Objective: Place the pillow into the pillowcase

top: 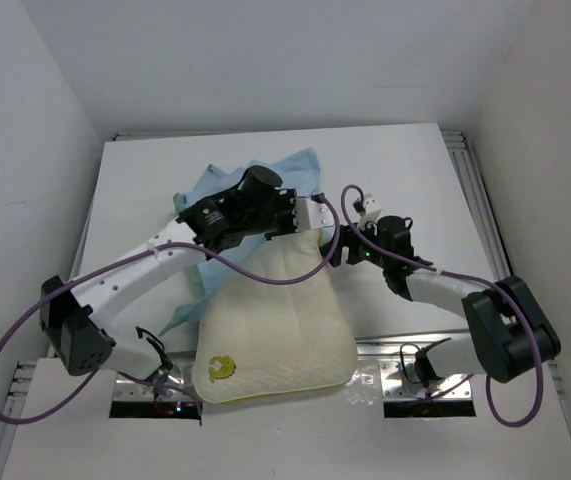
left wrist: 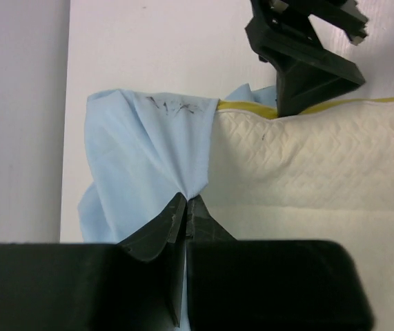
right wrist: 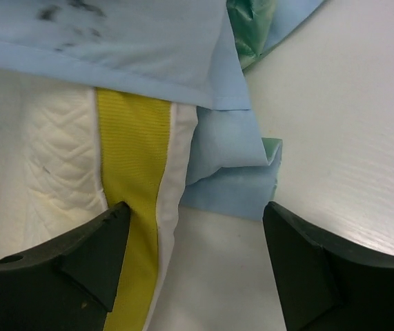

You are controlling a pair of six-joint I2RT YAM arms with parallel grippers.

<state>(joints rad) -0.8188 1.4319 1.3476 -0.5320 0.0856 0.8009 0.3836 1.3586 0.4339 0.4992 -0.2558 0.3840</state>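
White counter (top: 415, 170) fills the top view, boxed in by pale walls (top: 25, 120). Nearest, at the lower centre of that frame, the cream pillow (top: 275, 320) lies flat, with a yellow-green mark (top: 218, 368) near its lower-left corner. It narrows toward its far end at the centre of the frame, where both arms meet. Most of it lies outside the cover.

The left jaws are pinched tight on a gathered fold of the light-blue pillowcase (left wrist: 148, 152). In the left wrist view their black fingers (left wrist: 159, 234) close on the cloth at lower centre, and the cloth drapes over the pillow's upper-left corner.

The right jaws stand wide and hold nothing. In the right wrist view one finger (right wrist: 79, 255) sits at lower left over the pillow's yellow edge band (right wrist: 136, 158). The other is at lower right over bare counter, and a blue fold lies between them. A sliver of shiny green cloth shows at the top of that frame.

Beyond the arms, at the upper centre of the top view, the rest of the pillowcase lies crumpled on the counter.
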